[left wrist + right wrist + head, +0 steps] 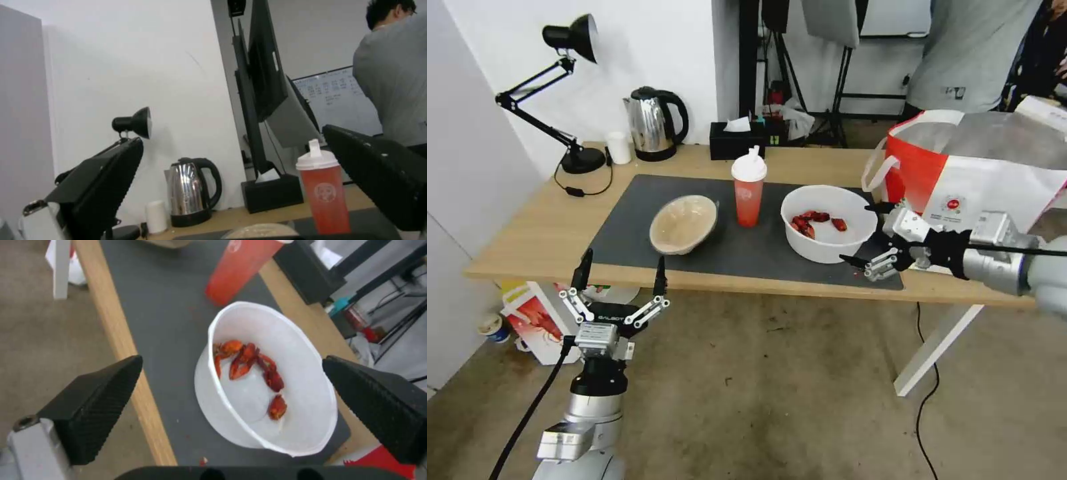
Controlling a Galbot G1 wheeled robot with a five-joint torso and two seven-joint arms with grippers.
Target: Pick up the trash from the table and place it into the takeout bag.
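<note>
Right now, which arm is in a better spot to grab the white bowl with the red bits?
The right one, probably. Its open claw sits right beside the white bowl and faces it, with the takeout bag just behind. The left claw hangs open in front of the table edge, nearer the tan paper bowl.

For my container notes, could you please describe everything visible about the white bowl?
The white bowl is wide, round and thin-walled, seemingly plastic. It sits upright on the grey mat, right of the red cup, holding a few red crayfish scraps. The right claw is open beside its rim, not touching it.
</note>
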